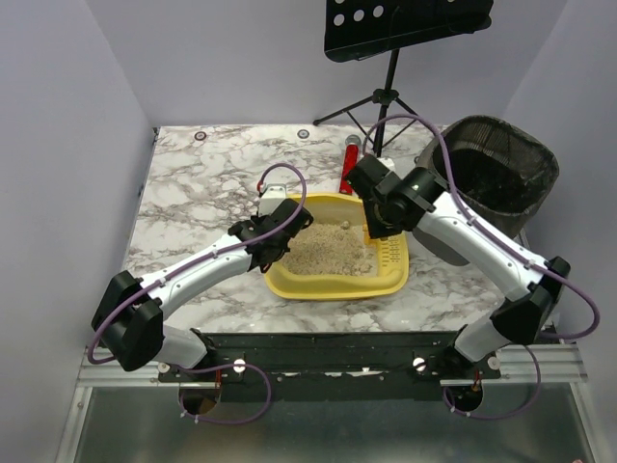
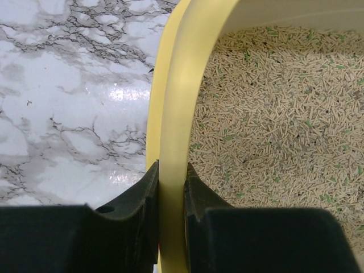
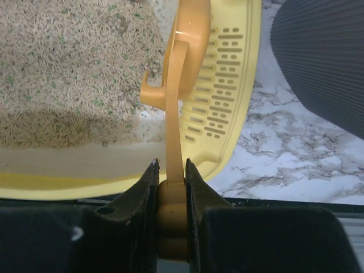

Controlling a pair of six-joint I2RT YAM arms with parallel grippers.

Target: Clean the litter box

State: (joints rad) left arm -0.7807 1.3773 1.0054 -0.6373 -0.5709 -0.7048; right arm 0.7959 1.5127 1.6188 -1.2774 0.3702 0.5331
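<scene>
The yellow litter box (image 1: 328, 287) stands mid-table, with beige pellet litter (image 1: 333, 253) heaped toward its left and a slotted lip (image 1: 393, 256) at its right end. My left gripper (image 1: 275, 243) is shut on the box's left wall. In the left wrist view the gripper (image 2: 170, 170) has one finger outside the yellow wall (image 2: 176, 102) and one over the litter (image 2: 273, 114). My right gripper (image 1: 381, 220) hangs over the box's right end. In the right wrist view it (image 3: 170, 168) is shut on the handle of the orange-yellow scoop (image 3: 185, 62), whose head is over the slotted lip (image 3: 227, 85).
A black mesh bin (image 1: 501, 174) stands just right of the box, close to the right arm, and shows as a dark ribbed wall (image 3: 324, 62). Behind the box lies a red object (image 1: 350, 166), and a music stand's tripod (image 1: 386, 96) is at the back. Marble tabletop (image 1: 193, 203) lies to the left.
</scene>
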